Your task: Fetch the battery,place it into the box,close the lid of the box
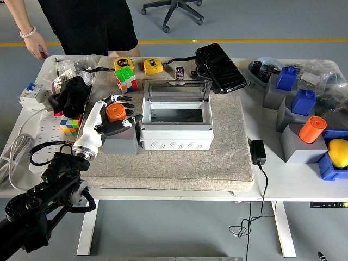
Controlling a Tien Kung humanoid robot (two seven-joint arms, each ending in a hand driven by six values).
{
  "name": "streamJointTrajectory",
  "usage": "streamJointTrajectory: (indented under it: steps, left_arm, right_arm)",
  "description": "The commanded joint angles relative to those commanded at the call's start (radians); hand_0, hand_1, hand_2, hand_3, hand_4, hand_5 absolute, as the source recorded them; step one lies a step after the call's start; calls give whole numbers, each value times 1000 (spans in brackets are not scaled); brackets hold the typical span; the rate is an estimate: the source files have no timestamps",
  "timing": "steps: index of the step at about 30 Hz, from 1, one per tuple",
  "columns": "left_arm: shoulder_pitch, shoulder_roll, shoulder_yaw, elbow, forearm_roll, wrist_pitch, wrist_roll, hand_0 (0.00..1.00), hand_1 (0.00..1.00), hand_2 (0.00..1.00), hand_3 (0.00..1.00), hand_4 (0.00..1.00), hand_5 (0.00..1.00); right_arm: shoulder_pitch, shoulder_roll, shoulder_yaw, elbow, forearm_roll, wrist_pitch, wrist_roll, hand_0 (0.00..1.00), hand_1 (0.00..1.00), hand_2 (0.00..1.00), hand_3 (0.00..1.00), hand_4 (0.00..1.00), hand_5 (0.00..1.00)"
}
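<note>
Left hand [111, 115] fingers around orange battery [115, 112] — box [176, 123] open.

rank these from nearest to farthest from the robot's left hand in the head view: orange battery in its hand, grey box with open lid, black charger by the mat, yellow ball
1. orange battery, at the left hand.
2. grey box, just right of the hand, mid-mat.
3. black charger, off the mat's right edge.
4. yellow ball, far right, in a blue bin.
</note>
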Motion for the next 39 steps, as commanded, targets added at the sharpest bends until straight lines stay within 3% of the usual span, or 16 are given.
streamJointTrajectory:
  steps: [5,6,11,12,17,18,23,24,35,39]
  left_arm:
    - [-7,-5,7,7,-5,9,-7,476,392,385,459,930,2]
    - [-9,-7,8,9,-7,10,-8,418,348,320,371,897,2]
    - [-17,-14,11,16,-14,10,-12,418,348,320,371,897,2]
    - [-18,-15,12,17,-14,10,-12,324,287,230,229,676,2]
    - [-20,-19,15,19,-14,8,-14,324,287,230,229,676,2]
    - [-20,-20,15,20,-15,8,-14,231,213,170,187,518,2]
    - [-19,-22,18,23,-11,6,-12,231,213,170,187,518,2]
    - [-20,-22,19,23,-10,5,-12,185,156,138,171,409,2]
    - [-28,-23,20,19,0,8,-17,171,139,133,171,367,2]
    - [-28,-18,13,-11,42,19,-20,163,134,128,172,346,2]
  right_arm:
    - [1,0,0,0,1,-2,3,590,602,595,552,986,581]
    - [1,0,-1,0,1,-1,3,590,601,595,551,986,581]
    - [2,0,-2,0,2,-2,4,590,601,595,551,986,581]
    - [2,1,-2,0,2,-2,4,590,601,595,551,986,580]
    - [1,0,-6,0,3,-3,6,590,601,595,551,986,580]
    - [0,0,-6,0,3,-3,6,590,601,593,551,985,580]
    - [-1,-1,-11,0,5,-4,7,590,601,593,551,985,580]
    - [-1,-1,-12,0,5,-5,7,590,602,593,550,985,579]
    - [1,-1,-14,1,8,-11,18,590,601,593,549,984,579]
    - [0,-2,-16,1,10,-14,22,590,598,592,547,983,578]
